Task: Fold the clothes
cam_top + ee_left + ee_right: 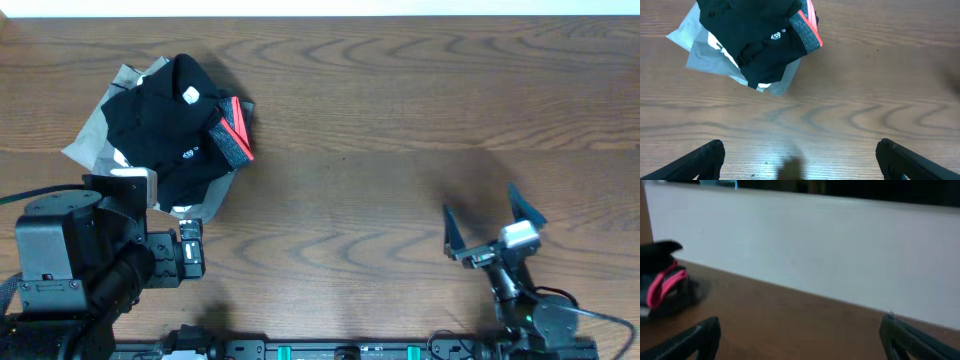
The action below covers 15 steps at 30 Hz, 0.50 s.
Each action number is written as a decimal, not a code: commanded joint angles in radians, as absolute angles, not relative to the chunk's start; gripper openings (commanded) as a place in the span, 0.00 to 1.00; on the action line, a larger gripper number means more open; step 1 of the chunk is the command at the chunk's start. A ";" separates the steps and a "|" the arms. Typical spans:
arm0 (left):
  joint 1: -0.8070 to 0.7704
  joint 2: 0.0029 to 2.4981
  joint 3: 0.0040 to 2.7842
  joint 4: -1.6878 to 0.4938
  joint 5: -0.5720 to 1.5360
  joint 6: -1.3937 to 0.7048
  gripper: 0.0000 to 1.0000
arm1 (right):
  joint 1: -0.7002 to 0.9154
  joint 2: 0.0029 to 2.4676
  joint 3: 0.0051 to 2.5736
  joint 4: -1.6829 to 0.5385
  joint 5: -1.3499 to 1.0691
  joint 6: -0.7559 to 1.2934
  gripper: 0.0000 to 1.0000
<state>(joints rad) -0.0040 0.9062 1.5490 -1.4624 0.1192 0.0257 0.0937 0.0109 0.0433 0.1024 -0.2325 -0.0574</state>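
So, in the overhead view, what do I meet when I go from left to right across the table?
Grey cloth → black garment → grey band with pink edge → right gripper, open. The left arm overlaps them, so I leave it out.

text: none was legible | logo: a small white emblem [776, 35] stood on the black shirt [750, 20], its shape too small to read as letters | tag: a small white patch [191, 95] on the same shirt showed no readable print
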 commanded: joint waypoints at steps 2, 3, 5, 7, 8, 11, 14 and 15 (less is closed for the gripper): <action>-0.008 0.907 1.553 -1.465 0.107 0.021 0.98 | 0.097 0.005 0.005 0.077 -0.240 -0.039 0.99; -0.008 0.907 1.553 -1.465 0.107 0.021 0.98 | 0.097 0.005 0.006 0.067 -0.239 -0.039 0.99; -0.008 0.907 1.553 -1.465 0.107 0.021 0.98 | 0.098 0.005 0.006 0.030 -0.236 -0.042 0.99; -0.008 0.907 1.553 -1.465 0.107 0.021 0.98 | 0.098 0.006 0.006 -0.040 -0.237 -0.042 0.99; -0.008 0.907 1.553 -1.465 0.107 0.021 0.98 | 0.099 0.009 0.006 -0.054 -0.237 -0.033 0.99; -0.008 0.907 1.553 -1.465 0.107 0.021 0.98 | 0.099 0.014 0.006 -0.051 -0.253 0.004 0.99; -0.008 0.907 1.553 -1.465 0.107 0.021 0.98 | 0.099 0.014 0.006 -0.051 -0.251 0.003 0.99; -0.008 0.907 1.553 -1.465 0.107 0.021 0.98 | 0.099 0.014 0.006 -0.051 -0.251 0.003 0.99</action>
<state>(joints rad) -0.0040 0.9062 1.5490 -1.4624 0.1196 0.0257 0.0937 0.0151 0.0071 -0.0463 -0.2390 -0.0242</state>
